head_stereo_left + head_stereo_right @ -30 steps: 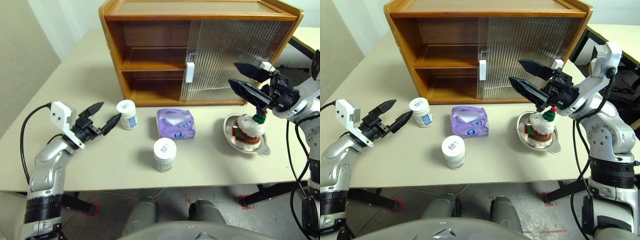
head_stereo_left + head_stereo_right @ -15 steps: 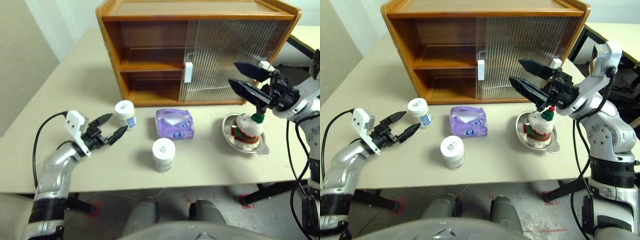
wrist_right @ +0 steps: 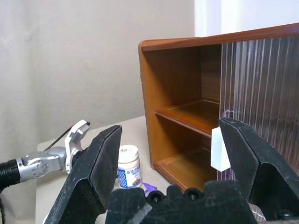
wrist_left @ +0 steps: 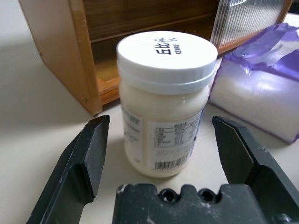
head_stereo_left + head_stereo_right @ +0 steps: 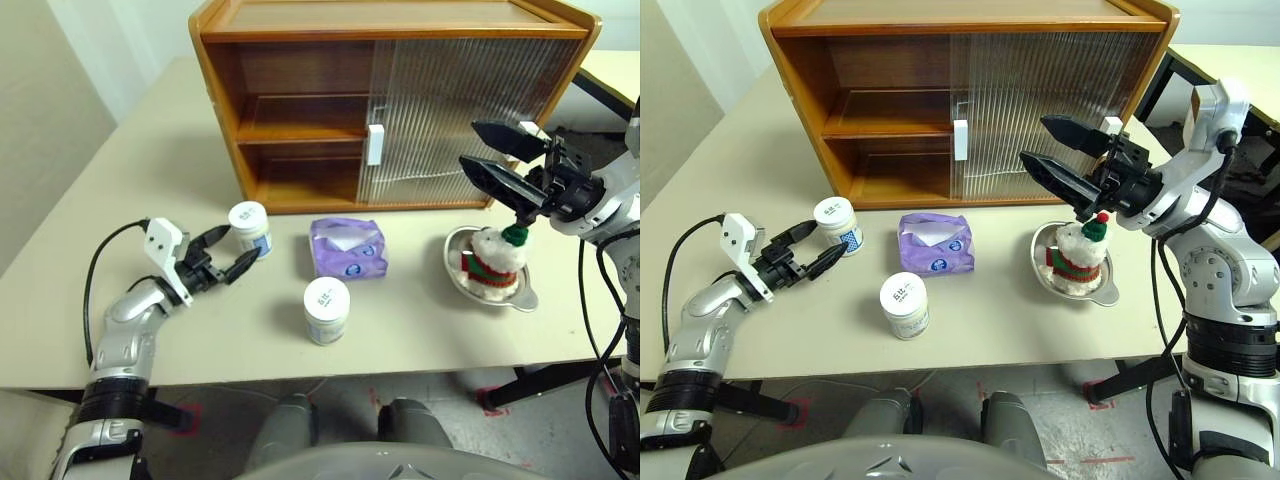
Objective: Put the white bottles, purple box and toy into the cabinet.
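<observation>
My left gripper (image 4: 159, 154) gapes wide, empty, around the bottle (image 4: 163, 100): light, rigid, slick plastic I judge; grip the body below its lid.

Beige table (image 5: 420, 330) (pale walls behind).

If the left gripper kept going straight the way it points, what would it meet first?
The far white bottle: it stands between the open fingers of the left gripper, dead ahead, apparently not yet touched.
</observation>
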Action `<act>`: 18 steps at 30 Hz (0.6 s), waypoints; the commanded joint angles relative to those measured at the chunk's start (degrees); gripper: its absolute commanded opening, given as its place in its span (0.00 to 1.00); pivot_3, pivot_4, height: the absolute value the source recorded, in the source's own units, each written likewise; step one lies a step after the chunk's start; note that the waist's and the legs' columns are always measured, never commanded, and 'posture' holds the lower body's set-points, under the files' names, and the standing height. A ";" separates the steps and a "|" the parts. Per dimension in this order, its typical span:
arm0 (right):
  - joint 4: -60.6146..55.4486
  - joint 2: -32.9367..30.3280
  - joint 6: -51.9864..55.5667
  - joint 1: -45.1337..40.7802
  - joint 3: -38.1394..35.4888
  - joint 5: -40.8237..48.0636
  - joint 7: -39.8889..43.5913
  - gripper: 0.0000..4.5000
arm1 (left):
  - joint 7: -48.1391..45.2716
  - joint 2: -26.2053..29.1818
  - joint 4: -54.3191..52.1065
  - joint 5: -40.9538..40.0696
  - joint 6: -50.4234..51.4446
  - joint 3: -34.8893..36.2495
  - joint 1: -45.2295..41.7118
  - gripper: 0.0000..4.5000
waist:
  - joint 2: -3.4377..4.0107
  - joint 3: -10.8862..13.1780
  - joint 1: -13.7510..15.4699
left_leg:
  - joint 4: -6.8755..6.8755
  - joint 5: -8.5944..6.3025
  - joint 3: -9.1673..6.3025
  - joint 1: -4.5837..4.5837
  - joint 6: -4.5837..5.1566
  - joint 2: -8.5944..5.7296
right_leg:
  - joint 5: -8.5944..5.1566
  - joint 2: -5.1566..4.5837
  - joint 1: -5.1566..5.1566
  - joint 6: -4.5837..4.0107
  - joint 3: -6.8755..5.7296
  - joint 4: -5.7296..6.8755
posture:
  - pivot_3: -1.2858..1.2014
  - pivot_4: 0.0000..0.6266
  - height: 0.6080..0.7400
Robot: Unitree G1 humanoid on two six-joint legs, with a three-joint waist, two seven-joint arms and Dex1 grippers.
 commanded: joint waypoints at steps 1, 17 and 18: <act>-0.95 -0.81 0.55 0.13 -0.98 0.52 -0.11 1.00 | 0.87 -0.75 -0.15 0.99 0.56 -1.39 -1.04 0.99 | 0.00 0.00 0.00 | 0.00 0.00 0.00 0.00 0.00 0.00 | 0.00 0.00 0.00 0.00 0.00 0.00 | 0.50 0.00 1.00; -0.75 -0.88 0.10 0.33 -1.24 0.37 -0.08 1.00 | 1.89 0.18 -2.63 0.45 2.69 -1.45 1.25 0.69 | 0.00 0.00 -0.06 | -0.03 0.00 0.03 -0.01 0.00 0.01 | -0.01 0.02 0.00 0.01 0.01 -0.04 | 0.50 0.00 1.00; -0.71 -0.85 0.06 0.30 -1.20 0.35 -0.06 1.00 | 1.89 0.23 -2.44 0.49 2.52 -1.42 1.49 0.69 | 0.01 0.00 -0.16 | -0.05 0.00 0.03 0.00 0.00 0.01 | -0.01 0.02 0.00 0.01 0.01 -0.05 | 0.50 0.00 1.00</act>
